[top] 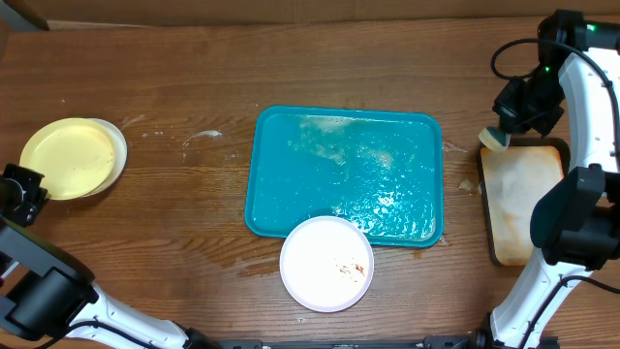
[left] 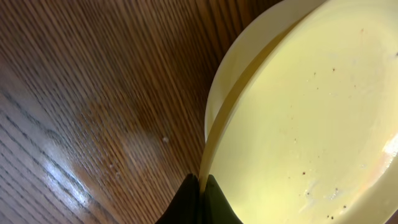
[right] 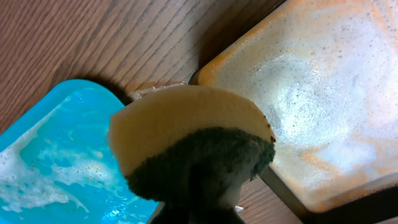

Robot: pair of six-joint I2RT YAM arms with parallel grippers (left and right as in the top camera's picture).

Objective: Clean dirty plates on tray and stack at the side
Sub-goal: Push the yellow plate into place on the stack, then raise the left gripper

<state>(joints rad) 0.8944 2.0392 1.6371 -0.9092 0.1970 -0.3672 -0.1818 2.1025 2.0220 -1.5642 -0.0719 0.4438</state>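
L hand [left: 198, 200] shut, tips at rim of yellow-green plate [top: 68, 155], far left on surface [top: 194, 242]. R hand [top: 502, 128] clamped on sponge [right: 186, 124] betw. teal tray [top: 291, 174] & foamy tray [top: 523, 194]; white plate [top: 325, 262] overlapping teal tray's near rim.

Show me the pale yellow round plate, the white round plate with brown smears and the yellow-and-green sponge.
pale yellow round plate [top: 66, 157]: overhead view, its centre.
white round plate with brown smears [top: 315, 257]: overhead view, clean middle.
yellow-and-green sponge [right: 180, 118]: right wrist view, yellow face.
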